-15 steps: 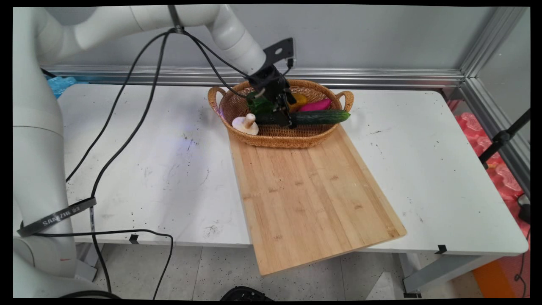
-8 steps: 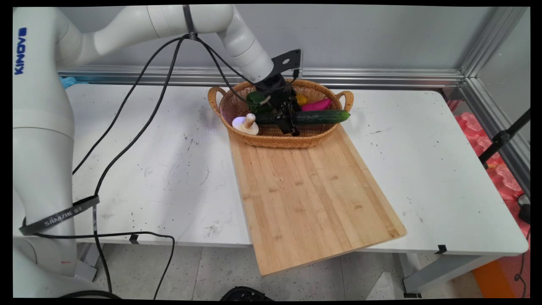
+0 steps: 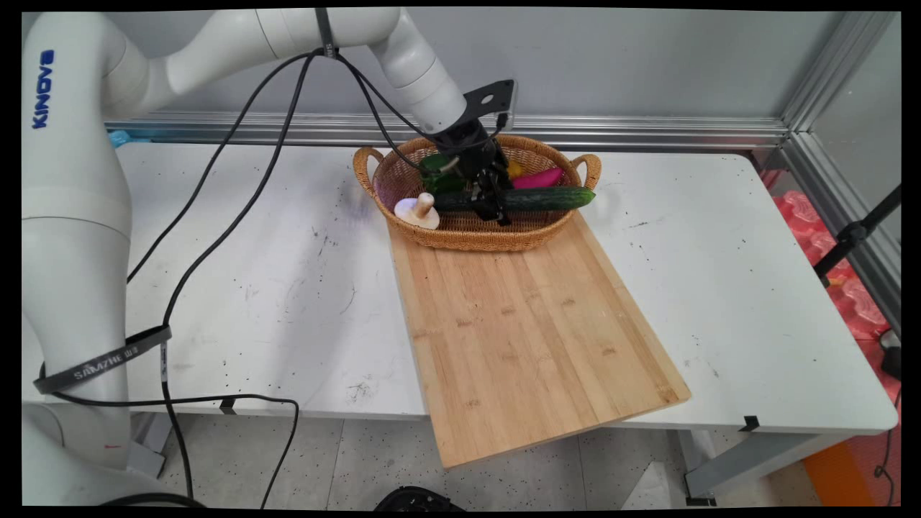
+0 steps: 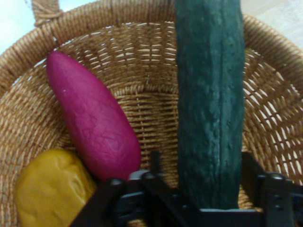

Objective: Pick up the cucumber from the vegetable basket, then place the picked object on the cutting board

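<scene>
My gripper (image 3: 495, 208) reaches down into the wicker basket (image 3: 468, 241) at the back of the table. It is open and straddles the middle of a dark green cucumber (image 3: 547, 198) that lies across the basket. In the hand view the cucumber (image 4: 210, 94) runs up between the two fingers of the gripper (image 4: 201, 165). The right finger (image 4: 248, 165) sits against it and the left one stands slightly off. A magenta sweet potato (image 4: 92, 123) and a yellow vegetable (image 4: 52, 184) lie beside it on the basket (image 4: 94, 19) floor.
In the main view the basket also holds a white mushroom (image 3: 417, 210), a green vegetable (image 3: 435, 173), the sweet potato (image 3: 536, 178) and the yellow piece (image 3: 512, 169). A long wooden cutting board (image 3: 532, 324) runs from the basket past the table's front edge. Black cables hang from the arm over the table's left side.
The hand has shifted slightly right and settled over the cucumber's middle, dipping and then rising a little. The cucumber and the other vegetables have stayed where they were.
</scene>
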`<state>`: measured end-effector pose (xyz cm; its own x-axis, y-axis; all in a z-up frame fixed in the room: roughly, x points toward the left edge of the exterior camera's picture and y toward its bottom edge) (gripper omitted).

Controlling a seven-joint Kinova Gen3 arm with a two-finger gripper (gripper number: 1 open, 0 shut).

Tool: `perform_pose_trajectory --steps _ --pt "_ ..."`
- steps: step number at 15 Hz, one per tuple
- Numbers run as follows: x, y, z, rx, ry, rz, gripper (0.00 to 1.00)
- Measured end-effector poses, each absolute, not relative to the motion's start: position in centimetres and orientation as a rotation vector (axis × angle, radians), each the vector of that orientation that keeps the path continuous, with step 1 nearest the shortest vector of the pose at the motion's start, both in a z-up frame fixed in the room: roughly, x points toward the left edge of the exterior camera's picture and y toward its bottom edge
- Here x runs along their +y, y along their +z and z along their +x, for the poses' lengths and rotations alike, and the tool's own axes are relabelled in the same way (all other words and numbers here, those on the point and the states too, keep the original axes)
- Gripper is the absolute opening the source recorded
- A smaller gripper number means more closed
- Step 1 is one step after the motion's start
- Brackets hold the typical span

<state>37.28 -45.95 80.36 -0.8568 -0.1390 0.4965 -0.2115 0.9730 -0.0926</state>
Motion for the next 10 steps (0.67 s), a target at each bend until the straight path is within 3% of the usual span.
perform_pose_trajectory --steps 10 --pt "-45.7 82.0 37.4 -2.613 0.174 0.207 0.00"
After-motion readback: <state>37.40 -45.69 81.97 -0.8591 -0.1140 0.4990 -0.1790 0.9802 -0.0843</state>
